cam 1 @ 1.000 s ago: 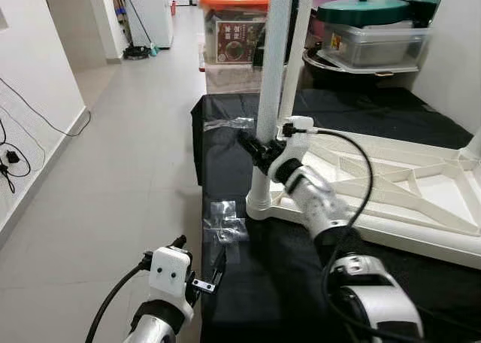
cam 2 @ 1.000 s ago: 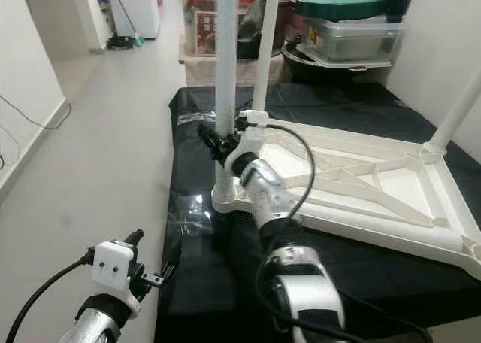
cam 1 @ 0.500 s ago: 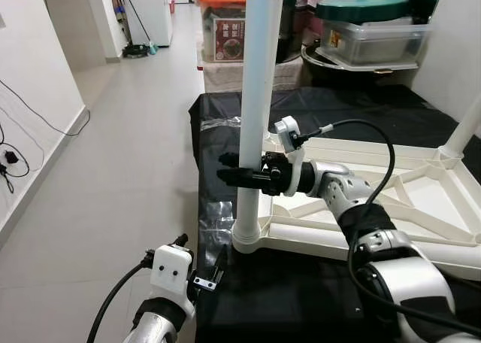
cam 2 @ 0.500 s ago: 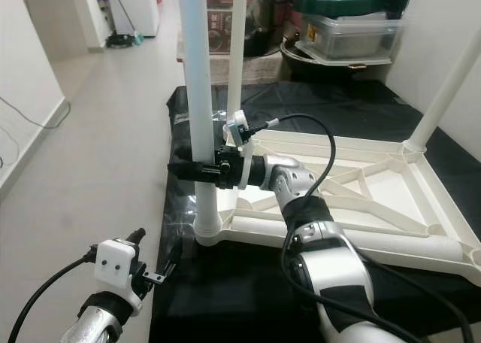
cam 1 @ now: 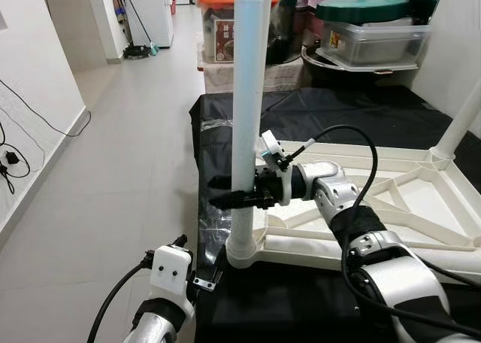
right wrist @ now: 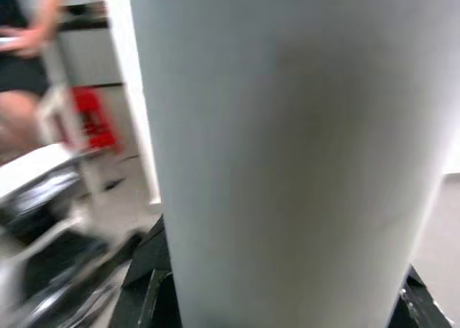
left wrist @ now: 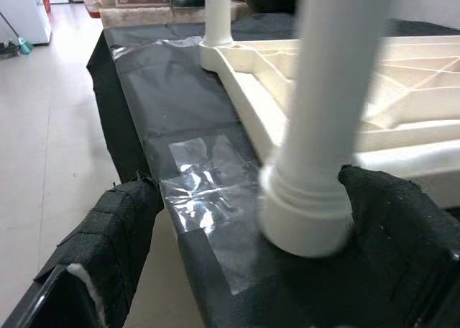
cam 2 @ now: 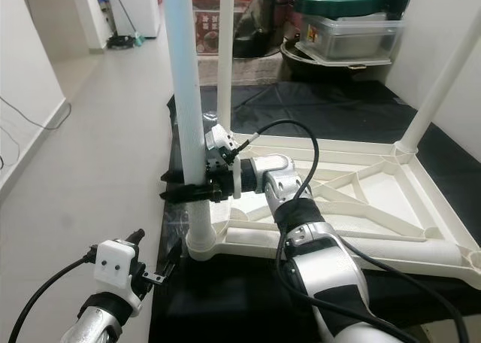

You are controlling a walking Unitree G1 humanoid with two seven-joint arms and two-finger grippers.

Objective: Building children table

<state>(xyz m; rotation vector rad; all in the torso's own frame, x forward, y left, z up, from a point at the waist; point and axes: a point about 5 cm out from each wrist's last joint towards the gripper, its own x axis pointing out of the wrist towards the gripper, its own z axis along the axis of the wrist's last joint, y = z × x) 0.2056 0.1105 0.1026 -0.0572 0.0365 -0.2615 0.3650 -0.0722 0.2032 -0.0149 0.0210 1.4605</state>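
My right gripper (cam 1: 225,200) sits at centre frame in the left eye view, its jaws clamped on either side of the upright white table leg (cam 1: 246,95), about two thirds of the way down it. The leg stands in the corner socket of the overturned white children's table (cam 1: 391,200), which lies underside-up on the black-covered table (cam 1: 331,106) across the middle and right of the frame. Another leg at the far right edge is cut off by the frame. In the right wrist view the leg is a blurred pale column hiding most of what lies behind. My left gripper (cam 1: 201,271) hangs at the lower left, jaws spread and holding nothing, beside strips of clear tape stuck to the black cover near the socket.
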